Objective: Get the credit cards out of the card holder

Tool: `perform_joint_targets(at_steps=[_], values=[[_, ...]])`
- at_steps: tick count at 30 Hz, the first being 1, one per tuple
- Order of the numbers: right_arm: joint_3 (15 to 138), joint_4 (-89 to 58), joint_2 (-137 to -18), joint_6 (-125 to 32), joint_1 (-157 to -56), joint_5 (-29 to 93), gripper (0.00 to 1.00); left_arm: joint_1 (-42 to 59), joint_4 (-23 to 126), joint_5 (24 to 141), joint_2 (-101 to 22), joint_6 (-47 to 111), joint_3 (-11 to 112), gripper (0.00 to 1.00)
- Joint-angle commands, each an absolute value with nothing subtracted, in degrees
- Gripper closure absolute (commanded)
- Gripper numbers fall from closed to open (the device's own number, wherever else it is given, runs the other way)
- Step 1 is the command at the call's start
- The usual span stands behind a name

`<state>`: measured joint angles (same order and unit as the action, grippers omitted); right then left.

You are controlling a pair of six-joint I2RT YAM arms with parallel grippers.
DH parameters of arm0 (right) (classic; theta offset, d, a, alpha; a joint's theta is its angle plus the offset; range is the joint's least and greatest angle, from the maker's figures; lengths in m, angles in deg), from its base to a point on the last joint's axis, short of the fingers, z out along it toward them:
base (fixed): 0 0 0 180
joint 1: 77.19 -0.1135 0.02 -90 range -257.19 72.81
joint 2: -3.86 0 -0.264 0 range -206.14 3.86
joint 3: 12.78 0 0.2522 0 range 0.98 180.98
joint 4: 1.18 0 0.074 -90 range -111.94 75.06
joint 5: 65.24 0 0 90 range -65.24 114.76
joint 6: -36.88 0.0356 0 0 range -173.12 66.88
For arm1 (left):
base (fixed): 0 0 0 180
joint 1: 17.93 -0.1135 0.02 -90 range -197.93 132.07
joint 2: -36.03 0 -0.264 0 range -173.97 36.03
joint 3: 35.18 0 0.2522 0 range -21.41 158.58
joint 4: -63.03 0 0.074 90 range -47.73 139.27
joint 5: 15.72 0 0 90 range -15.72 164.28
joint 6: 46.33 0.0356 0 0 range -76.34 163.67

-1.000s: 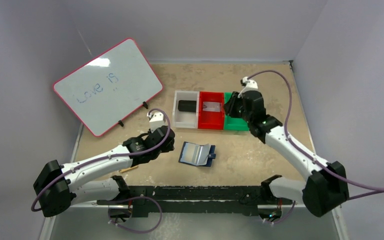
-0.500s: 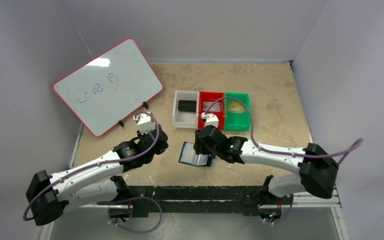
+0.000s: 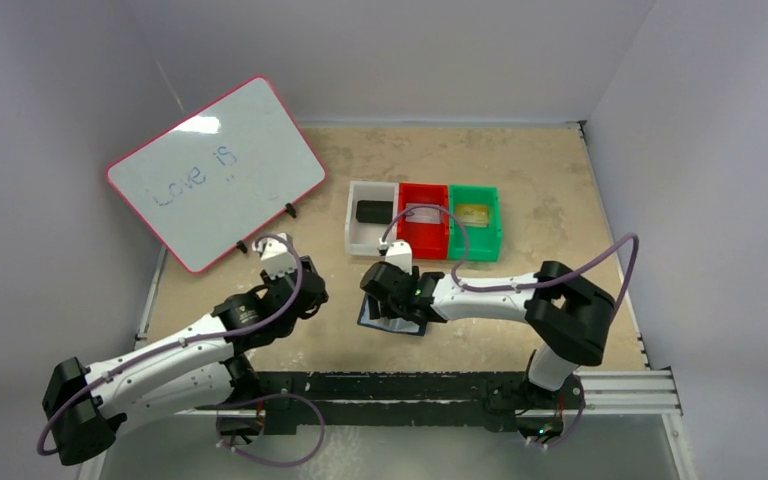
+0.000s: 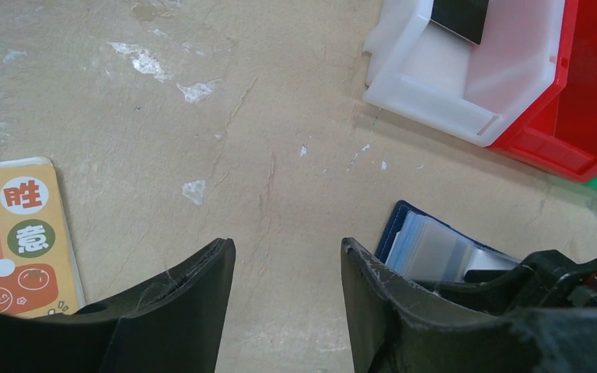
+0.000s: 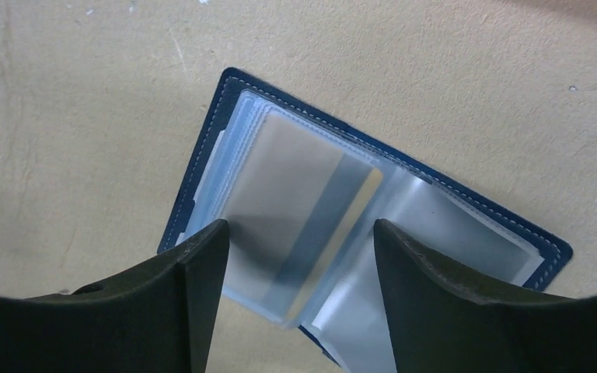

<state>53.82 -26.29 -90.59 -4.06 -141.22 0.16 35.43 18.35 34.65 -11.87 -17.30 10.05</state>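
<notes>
One credit card (image 5: 303, 186) left in open card holder (image 5: 443, 221) | right hand (image 5: 299, 233) wide, empty, poised above | left hand (image 4: 288, 256) parted, empty | next, likely: pinch card edge, slide out

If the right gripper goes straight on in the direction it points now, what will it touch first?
Probably the card in the clear sleeve of the open card holder, straight ahead of the right gripper; depth is unclear.

Navy wallet (image 5: 451, 217) has pale stitching; its card (image 5: 303, 210) is grey, dark-striped. At twelve o'clock: white bin (image 3: 370, 247), red bin (image 3: 422, 247), green bin (image 3: 475, 249).
</notes>
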Motion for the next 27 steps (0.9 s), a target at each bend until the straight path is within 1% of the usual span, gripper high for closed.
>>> perform_joint_targets(at_steps=[1,3,8,9,12,14,18,20,22,27], values=[[55.9,-28.0,-93.1,-1.8,-141.7,-2.9,0.29,35.2,17.7,33.0,-9.6,-18.9,9.4,0.47],[55.8,-29.0,-94.1,-0.8,-141.7,-3.9,0.33,35.2,17.4,33.1,-9.5,-18.9,9.3,0.47],[53.7,-28.6,-93.4,-1.3,-141.7,-4.4,0.57,35.2,17.5,35.0,-10.7,-18.2,10.3,0.47],[52.9,-27.5,-93.1,-2.2,-141.7,-3.2,0.61,35.2,17.7,35.7,-10.9,-17.9,10.5,0.48],[51.0,-24.4,-92.3,-3.4,-141.7,-1.2,0.67,35.2,19.4,37.5,-11.6,-16.9,10.7,0.48],[49.7,-22.3,-91.9,-3.6,-141.7,-0.5,0.75,35.2,21.2,39.5,-12.3,-16.1,10.7,0.48],[45.7,-15.0,-89.8,-4.6,-141.0,3.1,0.88,35.2,26.2,45.6,-15.3,-14.2,10.5,0.48],[43.4,-11.3,-88.5,-4.8,-140.2,4.9,0.92,35.3,28.4,48.1,-17.0,-13.3,10.5,0.49],[40.9,-7.1,-87.4,-5.1,-138.8,7.4,1.0,35.3,30.7,50.0,-18.3,-13.0,10.2,0.5],[35.6,0.6,-86.3,-4.2,-135.9,12.4,1.0,35.7,38.6,56.6,-21.7,-13.1,9.6,0.51]])
